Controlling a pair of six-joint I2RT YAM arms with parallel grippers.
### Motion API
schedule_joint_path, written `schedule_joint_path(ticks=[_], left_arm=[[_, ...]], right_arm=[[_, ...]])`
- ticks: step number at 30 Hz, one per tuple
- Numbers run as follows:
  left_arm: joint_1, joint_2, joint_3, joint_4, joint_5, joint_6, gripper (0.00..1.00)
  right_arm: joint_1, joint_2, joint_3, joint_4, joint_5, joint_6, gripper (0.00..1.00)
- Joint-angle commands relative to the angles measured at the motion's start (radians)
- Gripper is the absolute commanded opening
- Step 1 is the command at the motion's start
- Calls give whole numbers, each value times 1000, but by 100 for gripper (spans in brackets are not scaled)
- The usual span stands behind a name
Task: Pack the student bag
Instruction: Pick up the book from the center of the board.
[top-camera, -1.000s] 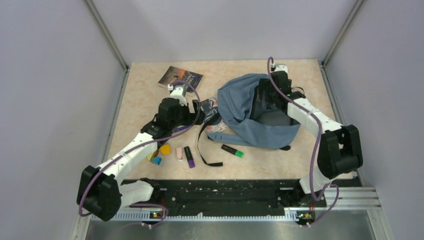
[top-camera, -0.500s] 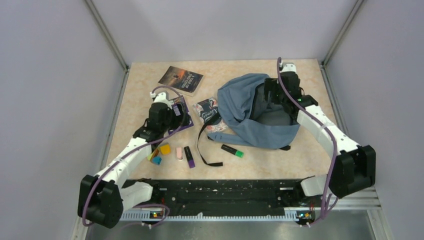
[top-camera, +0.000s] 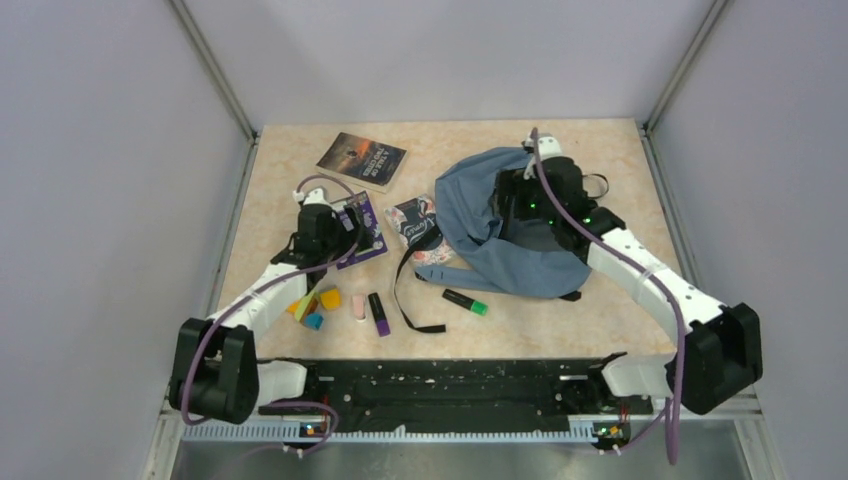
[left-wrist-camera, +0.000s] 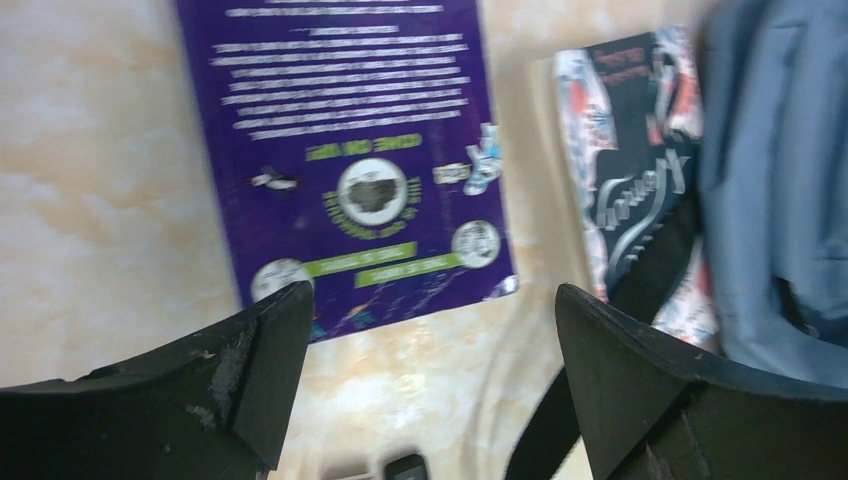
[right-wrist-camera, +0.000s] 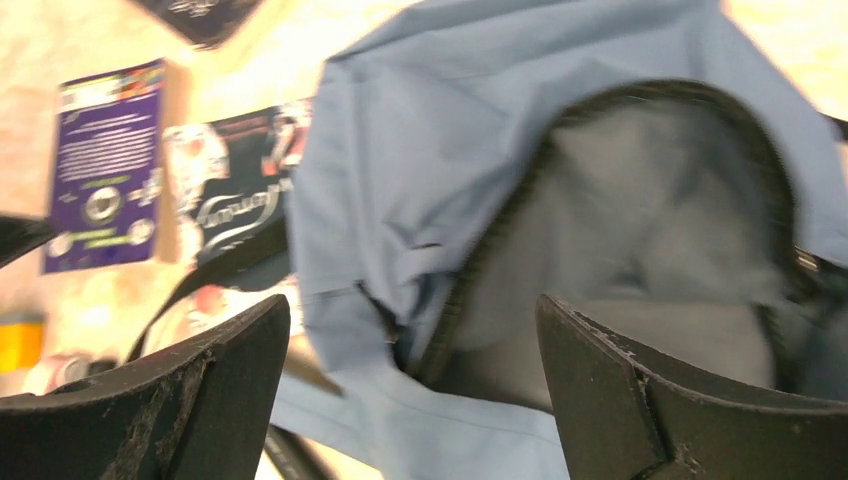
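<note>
Well, both my jaws stood spread wide, holding nothing. My left gripper (left-wrist-camera: 430, 325) hung over the purple book (left-wrist-camera: 350, 150). My right gripper (right-wrist-camera: 412, 320) hung over the one slate-blue backpack (right-wrist-camera: 480, 180), unzipped, right of centre overhead. I counted three books, adding a patterned book (top-camera: 418, 225) and a dark paperback (top-camera: 361, 160), and two highlighters: green highlighter (top-camera: 465, 301), purple highlighter (top-camera: 379, 313).

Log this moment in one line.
left claw open, facing purple book | right claw open, facing unzipped backpack | nothing held

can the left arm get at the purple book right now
Probably yes: the left gripper hangs over the purple book with jaws open, and nothing lies on the book; the patterned book sits apart beside it.
</note>
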Motion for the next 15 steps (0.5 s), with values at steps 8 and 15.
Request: schedule_joint_path(ticks=[8, 15], left_arm=[[-36, 274, 113, 464, 282, -221, 87], [-40, 456, 162, 608, 321, -335, 76]], right_arm=[[201, 159, 26, 212, -19, 11, 90], [213, 125, -4, 207, 6, 18, 89]])
